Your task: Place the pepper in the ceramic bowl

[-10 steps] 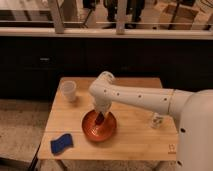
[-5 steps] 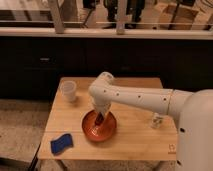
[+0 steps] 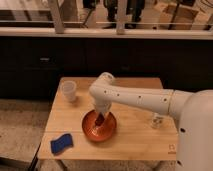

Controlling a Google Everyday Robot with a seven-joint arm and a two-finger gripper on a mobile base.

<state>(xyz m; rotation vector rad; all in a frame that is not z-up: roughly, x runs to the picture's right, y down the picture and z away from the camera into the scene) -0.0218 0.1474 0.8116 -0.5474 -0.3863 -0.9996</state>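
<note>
Wood tbl [image 3: 140, 143], dark cabinets [image 3: 40, 67] behind.

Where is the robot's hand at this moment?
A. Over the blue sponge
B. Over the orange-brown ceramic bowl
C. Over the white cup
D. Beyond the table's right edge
B: the hand hangs over the ceramic bowl at mid-table with the dark red pepper at its tip, while the white cup and the blue sponge sit apart from it on the camera's left.
</note>
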